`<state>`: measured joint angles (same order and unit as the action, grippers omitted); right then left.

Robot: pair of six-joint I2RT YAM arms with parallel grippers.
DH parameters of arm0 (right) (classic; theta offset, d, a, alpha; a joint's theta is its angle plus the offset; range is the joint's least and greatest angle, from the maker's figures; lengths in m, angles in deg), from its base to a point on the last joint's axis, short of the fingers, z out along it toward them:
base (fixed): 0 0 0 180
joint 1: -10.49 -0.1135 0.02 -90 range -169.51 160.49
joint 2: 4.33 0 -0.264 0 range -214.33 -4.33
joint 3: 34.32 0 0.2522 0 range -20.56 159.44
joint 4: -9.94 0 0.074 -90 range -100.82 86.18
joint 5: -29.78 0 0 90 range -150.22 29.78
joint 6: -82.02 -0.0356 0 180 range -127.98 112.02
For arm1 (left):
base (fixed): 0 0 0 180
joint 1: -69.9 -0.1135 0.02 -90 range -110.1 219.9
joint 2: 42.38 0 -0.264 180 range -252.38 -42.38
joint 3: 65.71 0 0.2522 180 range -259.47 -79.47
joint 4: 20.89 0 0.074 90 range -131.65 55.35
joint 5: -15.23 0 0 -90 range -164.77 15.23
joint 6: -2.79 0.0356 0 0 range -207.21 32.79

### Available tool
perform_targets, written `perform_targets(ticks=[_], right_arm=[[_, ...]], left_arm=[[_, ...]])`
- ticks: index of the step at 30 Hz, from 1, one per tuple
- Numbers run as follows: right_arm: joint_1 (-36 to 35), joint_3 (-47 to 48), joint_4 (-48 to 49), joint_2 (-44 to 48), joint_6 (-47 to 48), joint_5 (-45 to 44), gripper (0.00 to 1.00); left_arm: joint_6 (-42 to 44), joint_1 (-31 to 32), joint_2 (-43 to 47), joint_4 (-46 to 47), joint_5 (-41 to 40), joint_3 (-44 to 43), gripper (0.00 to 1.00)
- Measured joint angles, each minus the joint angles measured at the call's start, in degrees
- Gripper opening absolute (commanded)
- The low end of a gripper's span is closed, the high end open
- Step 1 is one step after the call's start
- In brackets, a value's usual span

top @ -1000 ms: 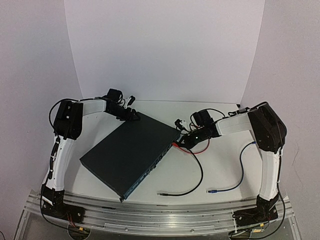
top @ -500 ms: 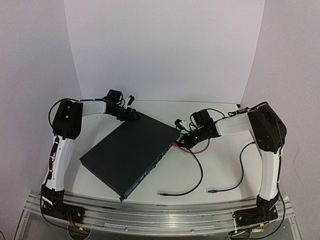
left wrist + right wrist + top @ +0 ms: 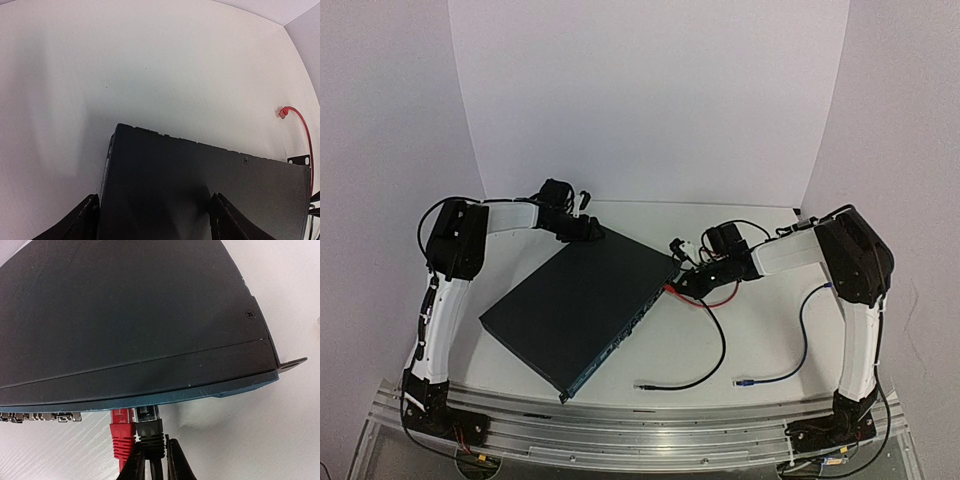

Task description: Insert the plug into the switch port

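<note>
Right pincer (image 3: 155, 445) flanks the black plug (image 3: 148, 420), which looks seated in the switch (image 3: 125, 315) port beside a red plug (image 3: 121, 432). Whether that pincer is clamped or loosened, I cannot tell. Pulling back while gripping could drag the plug out. Left pincer (image 3: 154, 197) gapes over the switch's far corner.

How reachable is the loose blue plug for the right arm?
Probably yes: blue plug lies unobstructed on that side. Right gripper, straddling the black plug at the switch, must back off first.

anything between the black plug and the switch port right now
Nothing visible does. The black plug already sits at the port under the front edge of the switch, beside the red plug, right end effector fingers flanking its cable.
</note>
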<state>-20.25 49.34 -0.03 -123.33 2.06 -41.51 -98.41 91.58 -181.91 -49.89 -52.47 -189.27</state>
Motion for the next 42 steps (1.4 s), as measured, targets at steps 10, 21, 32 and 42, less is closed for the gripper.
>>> perform_targets(ticks=[10, 21, 32, 42], right_arm=[[-0.2, -0.6, 0.9, 0.3, 1.0, -1.7, 0.25], [-0.2, -1.8, 2.4, 1.1, 2.3, -3.8, 0.4], [-0.8, -3.2, 0.4, 5.5, 3.2, -3.3, 0.49], [-3.1, -4.0, -2.8, 8.2, 2.7, -1.4, 0.67]], left_arm=[[-0.9, 0.8, 0.1, 0.1, -2.3, -0.1, 0.8], [-1.0, 1.2, 0.1, -1.2, -3.5, -0.9, 0.86], [-0.7, 2.8, 0.4, -2.3, -5.3, -1.2, 0.97], [-1.1, 3.1, 0.9, -2.6, -6.7, -1.1, 1.0]])
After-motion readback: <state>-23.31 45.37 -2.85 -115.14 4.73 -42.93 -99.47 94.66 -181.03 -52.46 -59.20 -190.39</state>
